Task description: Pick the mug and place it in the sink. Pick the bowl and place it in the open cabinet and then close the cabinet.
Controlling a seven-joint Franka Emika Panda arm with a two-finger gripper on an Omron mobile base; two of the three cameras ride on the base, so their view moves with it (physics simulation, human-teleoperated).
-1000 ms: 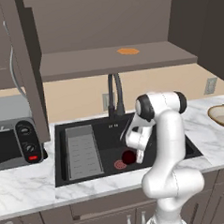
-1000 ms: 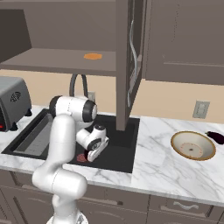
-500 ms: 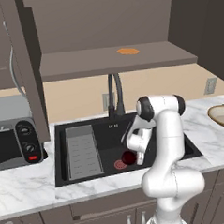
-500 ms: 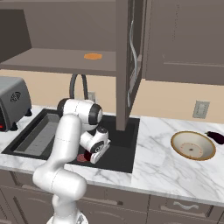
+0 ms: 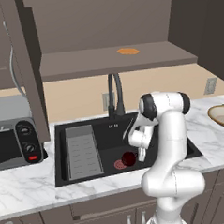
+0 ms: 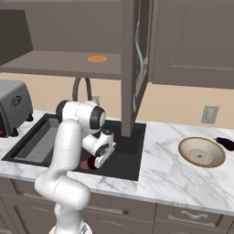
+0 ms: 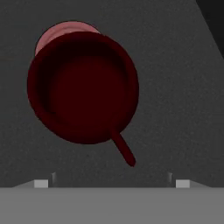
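The claw [image 5: 137,154] is down low in the sink [image 5: 106,133], and its two fingers stand wide apart with nothing between them. It has yet to take hold. The mug [image 7: 83,85] sits on the sink floor just in front of the claw, a little off to one side, and the fingers do not touch it. The mug stands upright with its open top facing the hand camera, and its thin handle sticks out toward the claw. It rests partly on top of the red drain [image 7: 65,28], which peeks out from behind its far edge. From the left base camera the mug [image 5: 129,158] is just left of the claw, and the drain [image 5: 119,164] is beside it. The grey tray [image 5: 83,151] lies farther off on that same side of the sink. The faucet [image 5: 115,92] stands behind the claw at the back of the sink. Above the claw hangs the cabinet [image 6: 137,59] with its door open, and a small orange patch [image 6: 97,58] lies on its shelf. The bowl [image 6: 201,152] sits on the counter, well away from the claw on the other side from the tray. A small dark thing [image 6: 225,142] lies just past the bowl. A toaster oven [image 5: 14,141] stands on the counter beyond the tray end of the sink.
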